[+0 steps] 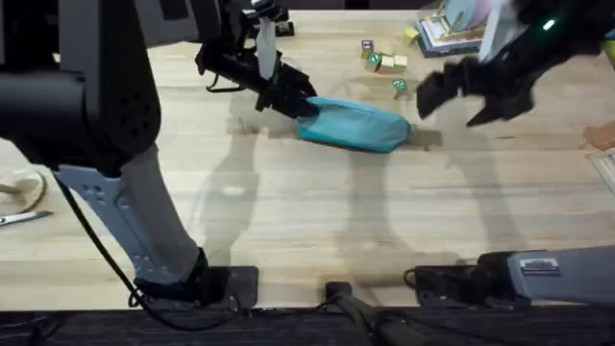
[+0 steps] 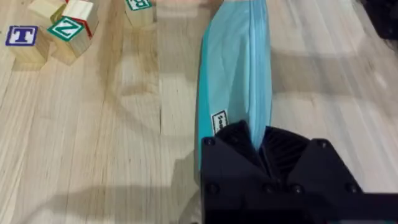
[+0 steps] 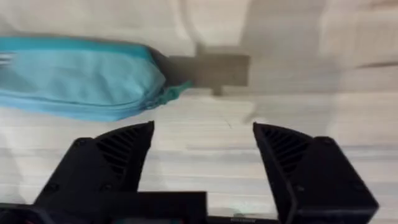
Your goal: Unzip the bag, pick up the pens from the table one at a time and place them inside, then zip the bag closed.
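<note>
The teal bag [image 1: 353, 126] lies on the wooden tabletop [image 1: 307, 211], one end pinched in the closed left pincer [image 1: 291, 104], whose black fingers [image 2: 239, 146] clamp the fabric beside a small white label [image 2: 219, 122]. Just past the bag's opposite end, the right pincer [image 1: 473, 96] hovers with its fingers spread wide, holding nothing. Lettered wooden blocks [image 2: 53, 28] sit beyond the left pincer.

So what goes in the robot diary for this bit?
left tool: shut on bag end | right tool: open, near bag's other end | zipper: looks closed
</note>
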{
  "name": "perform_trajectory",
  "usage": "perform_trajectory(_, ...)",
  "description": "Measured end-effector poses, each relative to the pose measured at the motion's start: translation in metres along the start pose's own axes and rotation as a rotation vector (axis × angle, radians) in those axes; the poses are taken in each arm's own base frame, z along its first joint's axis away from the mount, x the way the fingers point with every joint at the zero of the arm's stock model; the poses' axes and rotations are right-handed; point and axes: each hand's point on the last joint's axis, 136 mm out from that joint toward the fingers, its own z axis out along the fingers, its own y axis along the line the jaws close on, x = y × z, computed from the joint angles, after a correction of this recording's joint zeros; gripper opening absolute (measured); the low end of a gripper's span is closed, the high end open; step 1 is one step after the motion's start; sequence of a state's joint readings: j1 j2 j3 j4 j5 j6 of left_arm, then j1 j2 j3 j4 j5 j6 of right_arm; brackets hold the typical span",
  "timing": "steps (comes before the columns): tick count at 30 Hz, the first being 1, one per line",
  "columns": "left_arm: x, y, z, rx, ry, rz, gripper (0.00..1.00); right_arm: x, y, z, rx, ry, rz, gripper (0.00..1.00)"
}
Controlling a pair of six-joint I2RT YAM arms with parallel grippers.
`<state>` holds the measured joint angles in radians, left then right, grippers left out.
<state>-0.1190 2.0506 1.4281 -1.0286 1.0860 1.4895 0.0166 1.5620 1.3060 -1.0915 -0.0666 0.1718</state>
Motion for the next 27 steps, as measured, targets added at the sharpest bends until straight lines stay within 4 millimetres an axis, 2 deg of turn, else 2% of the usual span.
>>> perform_trajectory(1, 0.000, 0.000, 0.000, -0.001, 0.001, -0.001, 0.042, -0.005, 0.002, -0.009, -0.005, -0.027, -0.003, 0.983)
perform_trajectory(4, 0.001, 0.000, -0.001, -0.002, 0.002, -0.001, 0.042, -0.011, 0.006, -0.041, -0.018, -0.100, -0.011, 0.998)
perform_trajectory(8, 0.001, 0.000, -0.001, -0.002, 0.002, -0.001, 0.042, -0.003, 0.008, -0.072, -0.024, -0.137, -0.015, 0.998)
perform_trajectory(14, 0.001, 0.000, -0.001, -0.002, 0.003, -0.001, 0.042, 0.020, 0.006, -0.093, -0.025, -0.144, -0.015, 0.998)
perform_trajectory(22, 0.001, 0.000, -0.001, -0.002, 0.003, -0.001, 0.044, 0.045, 0.013, -0.129, -0.051, -0.256, -0.075, 0.998)
perform_trajectory(23, 0.001, 0.000, -0.001, -0.002, 0.003, 0.003, 0.110, 0.048, 0.015, -0.133, -0.055, -0.272, -0.087, 0.998)
perform_trajectory(24, 0.001, 0.000, -0.001, -0.002, 0.001, 0.001, 0.241, 0.050, 0.016, -0.137, -0.059, -0.285, -0.095, 0.998)
perform_trajectory(27, 0.000, 0.001, -0.002, -0.004, -0.004, -0.004, 0.713, 0.055, 0.017, -0.144, -0.066, -0.317, -0.110, 0.998)
